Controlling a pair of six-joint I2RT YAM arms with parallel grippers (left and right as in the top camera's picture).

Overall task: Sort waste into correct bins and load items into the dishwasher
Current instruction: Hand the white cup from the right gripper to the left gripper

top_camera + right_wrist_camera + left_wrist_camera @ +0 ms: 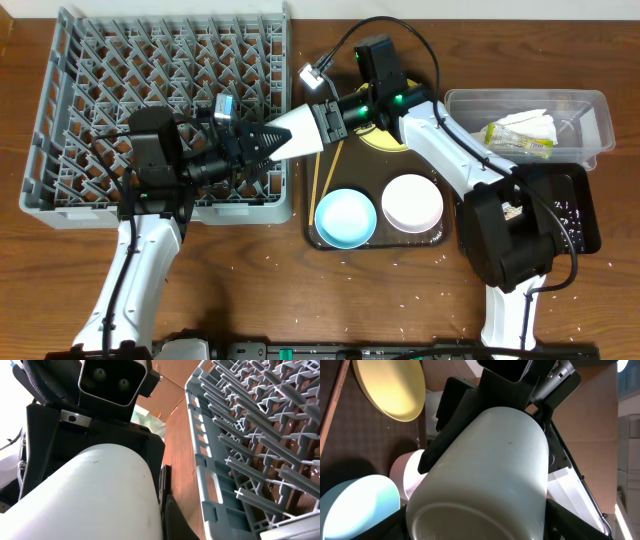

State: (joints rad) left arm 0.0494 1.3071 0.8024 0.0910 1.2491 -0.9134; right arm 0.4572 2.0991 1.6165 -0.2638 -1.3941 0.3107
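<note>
small white cup (296, 134) bridges both hands: your right hand (327, 118) pinches one end, left hand (260, 140) straddles the other, grip unclear. release early and it drops by the dish rack (60, 150).

Both arms wear smooth white shells broken by black joint housings. The left arm (130, 270), below the grey rack (60, 120) in the overhead view, carries the black left tool (270, 140). This is topped by a boxy grey camera (114, 380) with two round lenses, above a screwed metal bracket (75, 418). The right arm (450, 150), right of the rack, has a bulky black base (510, 240), green lights (395, 98), looping black cables (400, 28) and the black right tool (328, 118).
</note>
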